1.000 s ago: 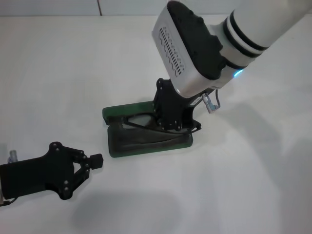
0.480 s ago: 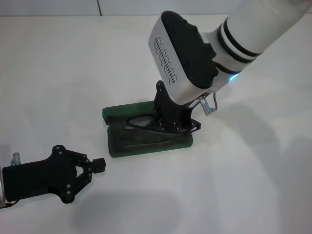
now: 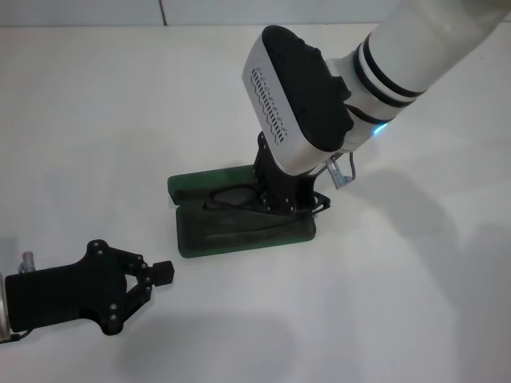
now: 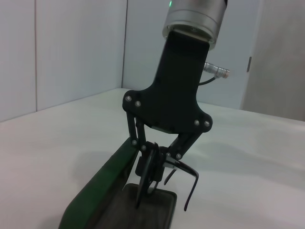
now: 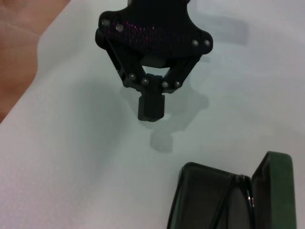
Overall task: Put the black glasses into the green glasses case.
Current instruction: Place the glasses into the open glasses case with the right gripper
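Note:
The green glasses case (image 3: 239,235) lies open at the table's middle, its lid (image 3: 200,182) on the far side. My right gripper (image 3: 279,203) is just over it, shut on the black glasses (image 3: 231,199). The left wrist view shows this gripper (image 4: 151,162) pinching the glasses (image 4: 144,186) tilted, their lower end down in the case's grey lining (image 4: 152,210). The right wrist view shows the case (image 5: 200,200) with the black frame (image 5: 228,195) inside. My left gripper (image 3: 164,271) is shut and empty at the front left; it also shows in the right wrist view (image 5: 151,102).
The white table (image 3: 415,303) carries only the case. A pale wall (image 4: 71,47) rises behind the table in the left wrist view.
My right gripper has sunk a little and shifted left with the glasses, lowering them into the case. My left gripper has drifted slightly toward the front edge.

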Robot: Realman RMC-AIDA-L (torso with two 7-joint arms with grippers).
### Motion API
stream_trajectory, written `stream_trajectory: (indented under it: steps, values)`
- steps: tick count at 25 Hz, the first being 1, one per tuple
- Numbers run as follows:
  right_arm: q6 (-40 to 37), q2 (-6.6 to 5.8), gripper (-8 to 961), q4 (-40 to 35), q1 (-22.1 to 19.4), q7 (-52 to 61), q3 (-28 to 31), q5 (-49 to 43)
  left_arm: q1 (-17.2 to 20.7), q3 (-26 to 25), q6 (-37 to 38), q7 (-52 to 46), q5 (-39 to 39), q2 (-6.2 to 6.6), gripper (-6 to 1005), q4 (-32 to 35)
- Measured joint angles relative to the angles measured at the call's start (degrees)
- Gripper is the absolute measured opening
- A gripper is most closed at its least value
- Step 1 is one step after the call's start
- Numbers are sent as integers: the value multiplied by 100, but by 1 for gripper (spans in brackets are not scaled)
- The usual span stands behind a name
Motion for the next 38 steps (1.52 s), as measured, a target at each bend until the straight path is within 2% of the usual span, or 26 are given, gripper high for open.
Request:
stream_trajectory:
  steps: [9,18,38]
  values:
    - [90,0,144,31,0,-4,-25,-19,-16,0,-3,-4,35,-10,61,-2]
    - [544,0,146,113,11,-3,-374,-9,-27,0,-2,-6,45,-11,63,-19]
    - [784,0,151,220,81,12,-381,201,-28,9,-2,-15,96,-36,66,-46]
